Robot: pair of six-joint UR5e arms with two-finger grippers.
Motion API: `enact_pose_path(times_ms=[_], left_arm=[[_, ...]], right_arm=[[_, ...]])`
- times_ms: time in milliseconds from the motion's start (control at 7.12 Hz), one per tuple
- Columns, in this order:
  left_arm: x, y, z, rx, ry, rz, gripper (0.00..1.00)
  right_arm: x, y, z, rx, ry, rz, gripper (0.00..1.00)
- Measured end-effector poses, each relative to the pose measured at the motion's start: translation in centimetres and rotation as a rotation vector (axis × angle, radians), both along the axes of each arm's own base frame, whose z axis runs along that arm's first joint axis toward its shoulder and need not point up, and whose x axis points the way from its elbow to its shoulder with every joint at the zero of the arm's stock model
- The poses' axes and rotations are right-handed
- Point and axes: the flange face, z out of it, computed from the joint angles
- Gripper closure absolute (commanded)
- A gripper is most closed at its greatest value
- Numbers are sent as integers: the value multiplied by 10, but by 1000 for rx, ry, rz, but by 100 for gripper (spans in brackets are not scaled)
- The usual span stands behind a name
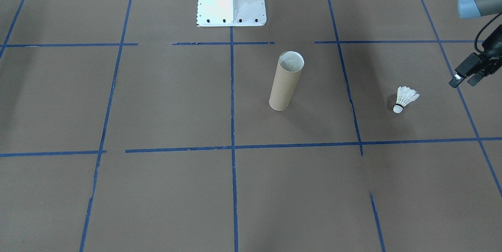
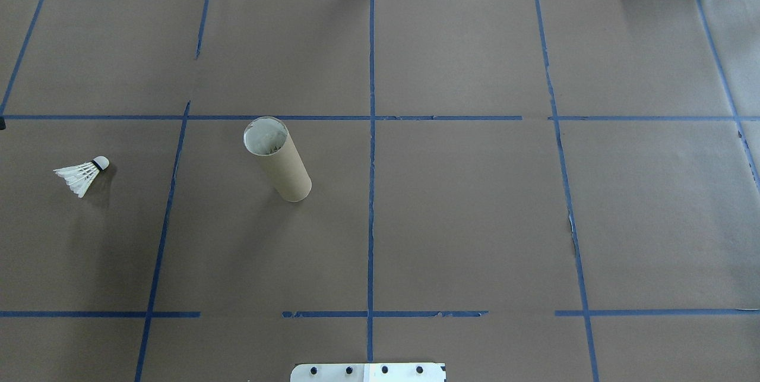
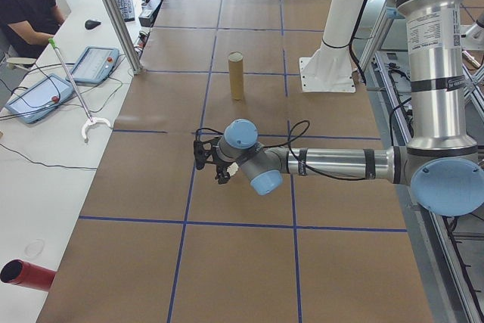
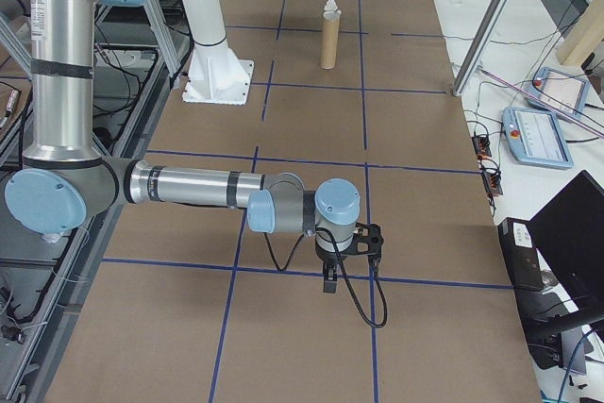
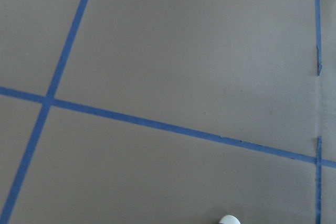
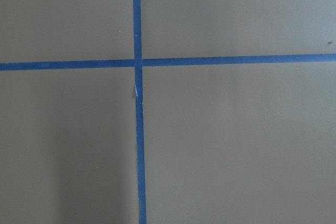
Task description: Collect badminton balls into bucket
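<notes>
1. The shuttlecock (image 1: 405,99) lies on its side on the bench (image 1: 157,189), well apart from the upright cardboard tube (image 1: 286,81).
2. Left pincer (image 1: 464,80) hovers nearby, fingers parted, empty.
3. Right pincer (image 4: 344,260): state cannot be told.

The shuttlecock (image 2: 83,174) lies on its side on the brown surface (image 2: 463,215), cork tip pointing toward the cardboard tube (image 2: 277,159). The tube stands upright, open end up, well apart from it across a blue tape line (image 2: 168,204). No tool shows here.
</notes>
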Motion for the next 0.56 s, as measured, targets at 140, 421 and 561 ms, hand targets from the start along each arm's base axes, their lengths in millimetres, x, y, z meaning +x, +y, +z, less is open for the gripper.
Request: enact_pose_path(times_ms=[140, 421, 561], left_arm=[[8, 17, 10, -40, 52, -16, 0], [28, 38, 32, -81, 118, -38, 0], [50, 45, 35, -104, 139, -58, 0]], right_arm=[[0, 0, 0, 0, 0, 0, 0], [0, 0, 0, 0, 0, 0, 0], [0, 0, 0, 0, 0, 0, 0]])
